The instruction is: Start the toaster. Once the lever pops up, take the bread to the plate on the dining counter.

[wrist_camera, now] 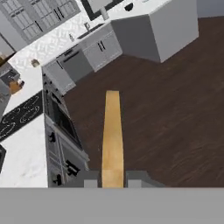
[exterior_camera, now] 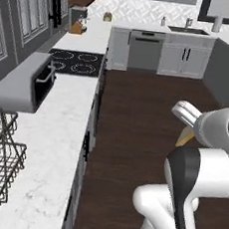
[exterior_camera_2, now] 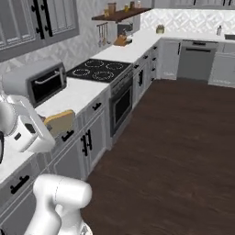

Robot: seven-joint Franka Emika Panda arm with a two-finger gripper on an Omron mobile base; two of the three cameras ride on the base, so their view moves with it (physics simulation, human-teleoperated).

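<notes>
The hand [wrist_camera: 112, 181] is pinched narrow on the bread [wrist_camera: 112, 131], a thin golden-tan slice seen edge-on, flat and smooth, jutting straight out from between the two dark finger tips. It hangs in the air over the dark, grained wooden floor [wrist_camera: 166, 118], well clear of any desk. The step in hand looks like the carry: the slice is already lifted. Next the base must bring it to the plate on the dining desk. Farther off stand the boxy grey toaster oven [exterior_camera_2: 39, 82] and the glossy black cooktop [exterior_camera_2: 98, 69] on white marble
</notes>
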